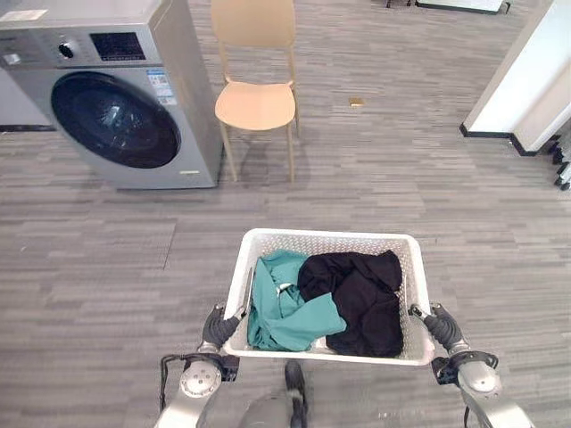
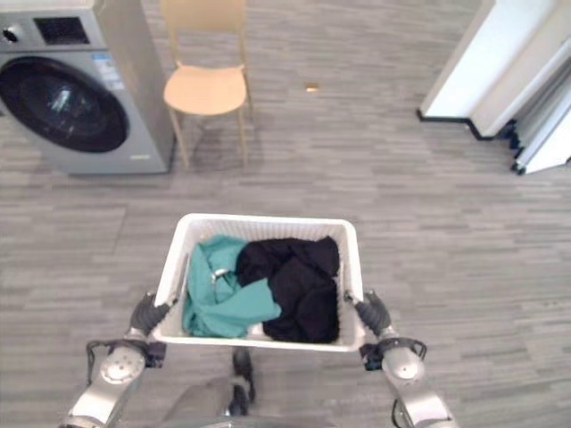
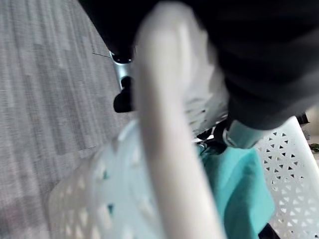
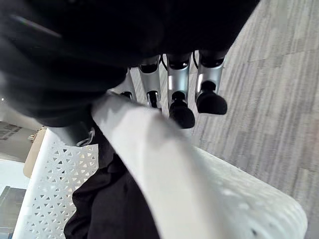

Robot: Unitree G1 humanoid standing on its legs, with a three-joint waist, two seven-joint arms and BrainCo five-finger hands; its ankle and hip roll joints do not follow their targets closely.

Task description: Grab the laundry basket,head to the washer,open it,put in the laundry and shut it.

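The white laundry basket (image 1: 412, 259) hung above the grey floor (image 1: 107, 267) between both hands, holding a teal garment (image 1: 285, 312) beside a black one (image 1: 361, 299). The left hand (image 1: 217, 328) had its fingers curled on the basket's left rim, and the right hand (image 1: 443, 326) gripped the right rim (fingers hooked over the edge). The washer (image 1: 116, 89) stood well ahead to the left, door closed, a tan chair (image 1: 256, 102) just beside it.
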